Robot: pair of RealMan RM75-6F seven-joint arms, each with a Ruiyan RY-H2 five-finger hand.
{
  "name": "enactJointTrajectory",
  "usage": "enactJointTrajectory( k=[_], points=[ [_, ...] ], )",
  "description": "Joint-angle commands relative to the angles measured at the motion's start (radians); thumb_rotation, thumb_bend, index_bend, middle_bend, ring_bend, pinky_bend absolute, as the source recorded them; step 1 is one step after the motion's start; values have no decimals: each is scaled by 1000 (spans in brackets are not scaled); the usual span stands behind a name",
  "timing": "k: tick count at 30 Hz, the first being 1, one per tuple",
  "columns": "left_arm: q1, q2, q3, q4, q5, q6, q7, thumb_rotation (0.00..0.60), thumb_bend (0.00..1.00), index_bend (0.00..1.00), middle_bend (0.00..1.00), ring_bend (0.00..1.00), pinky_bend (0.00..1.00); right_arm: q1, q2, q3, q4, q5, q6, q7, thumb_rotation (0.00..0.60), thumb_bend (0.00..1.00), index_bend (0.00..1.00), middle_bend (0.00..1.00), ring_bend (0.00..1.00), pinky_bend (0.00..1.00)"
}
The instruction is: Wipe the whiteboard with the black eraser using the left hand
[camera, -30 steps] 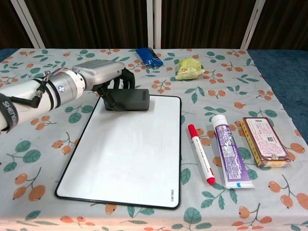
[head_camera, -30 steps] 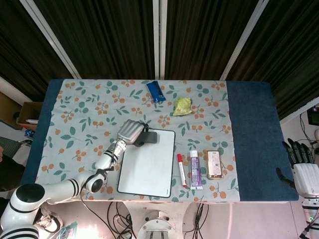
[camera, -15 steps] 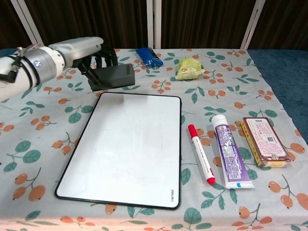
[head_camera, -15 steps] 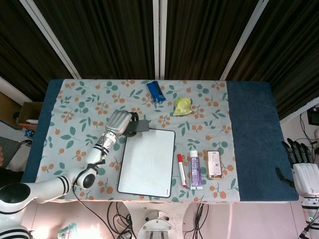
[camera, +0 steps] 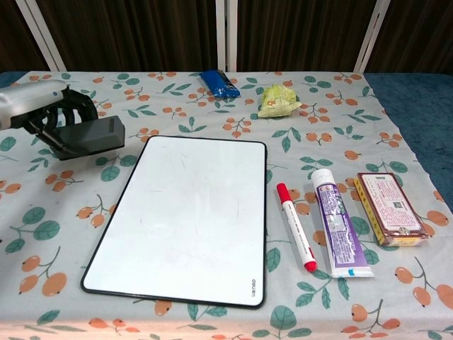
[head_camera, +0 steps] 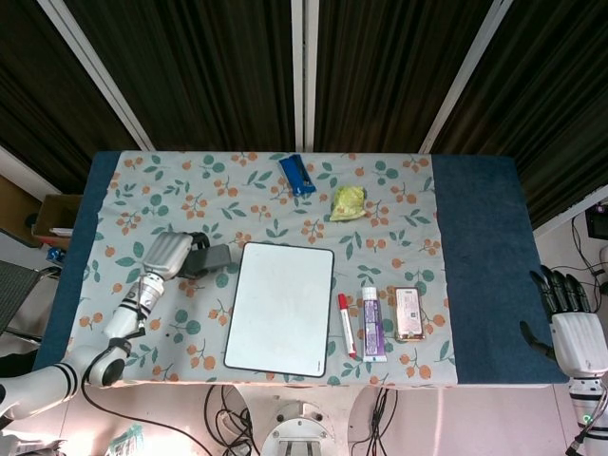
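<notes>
The whiteboard (head_camera: 280,307) (camera: 187,216) lies flat on the flowered tablecloth, its white face bare apart from faint smudges. My left hand (head_camera: 168,256) (camera: 37,112) holds the black eraser (head_camera: 211,257) (camera: 90,137) to the left of the board, off its surface, over the cloth. My right hand (head_camera: 567,318) hangs beyond the table's right edge with its fingers apart and nothing in it; the chest view does not show it.
Right of the board lie a red marker (camera: 295,227), a purple-and-white tube (camera: 337,222) and a small box (camera: 391,208). A blue packet (camera: 219,83) and a yellow-green wrapper (camera: 277,100) sit at the back. Dark blue cloth (head_camera: 480,256) covers the table's right end.
My left hand has carried the eraser off the board's top-left corner and away to the left, clear of the board. The right hand has stayed put.
</notes>
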Motion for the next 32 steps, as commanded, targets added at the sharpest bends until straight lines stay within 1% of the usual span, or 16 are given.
enactJointTrajectory(
  k=[1, 2, 3, 4, 6, 10, 12, 14, 17, 18, 21, 22, 25, 27, 30, 32],
  points=[
    [8, -9, 35, 41, 44, -2, -15, 600, 415, 410, 494, 421, 461, -2, 4, 1, -6, 3, 1, -3, 600, 242, 0, 0, 0, 0],
    [8, -7, 41, 48, 51, -7, -15, 600, 373, 253, 372, 336, 418, -3, 6, 2, -8, 5, 0, -4, 600, 242, 0, 0, 0, 0],
    [8, -7, 47, 55, 56, -12, -15, 600, 335, 127, 263, 259, 378, -3, 7, 2, -9, 6, -1, -6, 600, 241, 0, 0, 0, 0],
    [9, -8, 49, 60, 61, -11, -18, 600, 314, 75, 207, 218, 356, -3, 7, 2, -10, 7, -1, -7, 600, 240, 0, 0, 0, 0],
    [14, -12, 50, 69, 71, 1, -31, 600, 278, 37, 123, 154, 312, -3, 8, 2, -12, 7, -1, -8, 600, 236, 0, 0, 0, 0],
    [25, -3, 59, 74, 99, 26, -47, 600, 248, 35, 108, 123, 281, -5, 7, 0, -15, 0, 6, -16, 600, 232, 0, 0, 0, 0],
    [35, 9, 62, 69, 117, 60, -40, 600, 232, 35, 108, 118, 276, -6, 8, -2, -18, -8, 15, -19, 600, 229, 0, 0, 0, 0],
    [54, 31, 64, 45, 132, 107, -29, 600, 211, 35, 108, 110, 266, -7, 11, -3, -21, -13, 20, -19, 600, 228, 0, 0, 0, 0],
    [111, 91, 66, -28, 157, 233, 32, 600, 164, 35, 108, 97, 243, -9, 16, -3, -23, -15, 25, -18, 600, 226, 0, 0, 0, 0],
    [141, 119, 69, -67, 161, 289, 82, 591, 147, 37, 108, 90, 235, -10, 18, -3, -24, -15, 26, -16, 600, 225, 0, 0, 0, 0],
    [217, 172, 79, -150, 179, 425, 197, 512, 124, 64, 105, 64, 213, -12, 21, -1, -22, -13, 31, -10, 600, 225, 0, 0, 0, 0],
    [252, 191, 86, -178, 187, 481, 229, 498, 122, 72, 105, 59, 208, -12, 21, 2, -21, -11, 33, -7, 600, 226, 0, 0, 0, 0],
    [347, 246, 115, -258, 182, 582, 261, 472, 102, 91, 105, 55, 199, -13, 19, 9, -11, -5, 38, -10, 600, 224, 0, 0, 0, 0],
    [396, 277, 137, -294, 180, 620, 256, 444, 95, 98, 105, 55, 197, -14, 14, 11, -1, -1, 37, -27, 600, 223, 0, 0, 0, 0],
    [450, 310, 170, -318, 179, 641, 247, 439, 95, 98, 105, 55, 197, -15, 5, 3, 21, -1, 26, -39, 600, 223, 0, 0, 0, 0],
    [478, 314, 190, -307, 189, 650, 242, 443, 95, 98, 105, 56, 197, -15, -4, 0, 40, 2, 18, -35, 600, 223, 0, 0, 0, 0]
  ],
)
